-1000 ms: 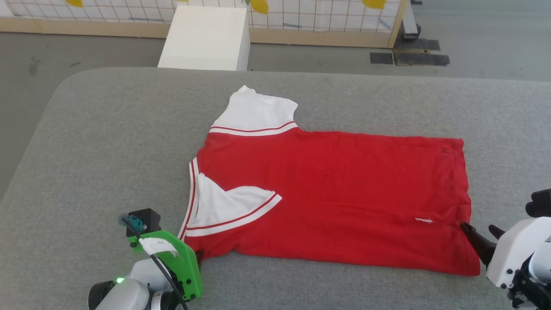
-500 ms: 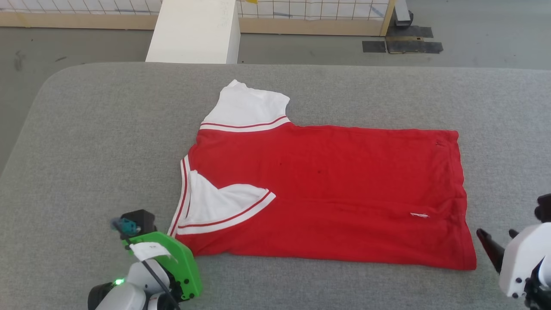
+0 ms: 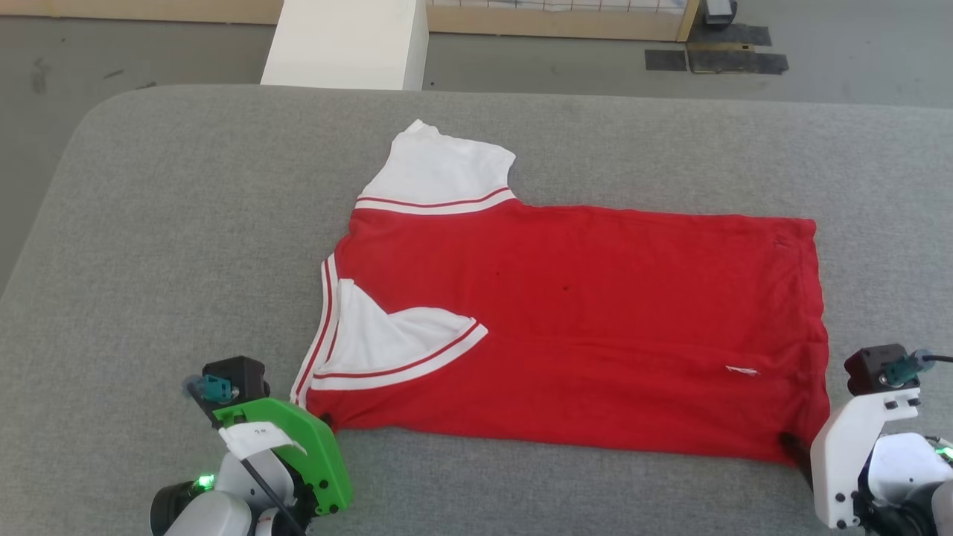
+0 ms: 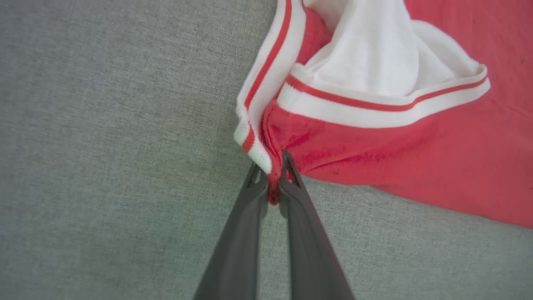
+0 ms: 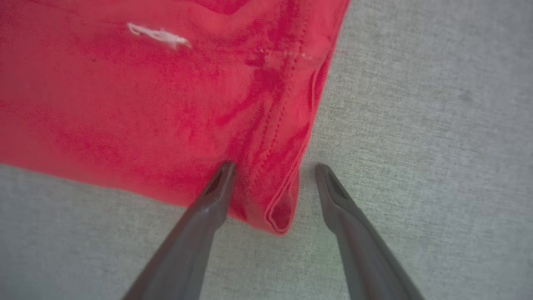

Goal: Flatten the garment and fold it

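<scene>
Gathering the near long edge for a lengthwise fold appears to be the step in hand. Item, the garment (image 3: 581,313): red, lying close to flat at the centre of the grey worktop (image 3: 186,223), neck end toward 9 o'clock and hem toward 3 o'clock in the head view. Its far sleeve (image 3: 443,171), white, lies spread at 11 o'clock. Its near sleeve (image 3: 387,342) is turned in over the red body at 8 o'clock. A small white logo (image 3: 742,370) sits at 4 o'clock. Item, the left gripper (image 4: 272,175): fingers pressed together, pinching the shoulder corner at 8 o'clock, beside the striped trim (image 4: 266,79). Item, the right gripper (image 5: 275,166): spread, astride the near hem corner (image 5: 279,216) at 4 o'clock, one finger on the cloth, the other on bare worktop just beside it, nothing pinched yet. Next move, as judged: the right gripper must close on that corner, and both must then lift evenly and carry the near edge toward 12 o'clock, keeping it taut so the turned-in sleeve does not slip out.
</scene>
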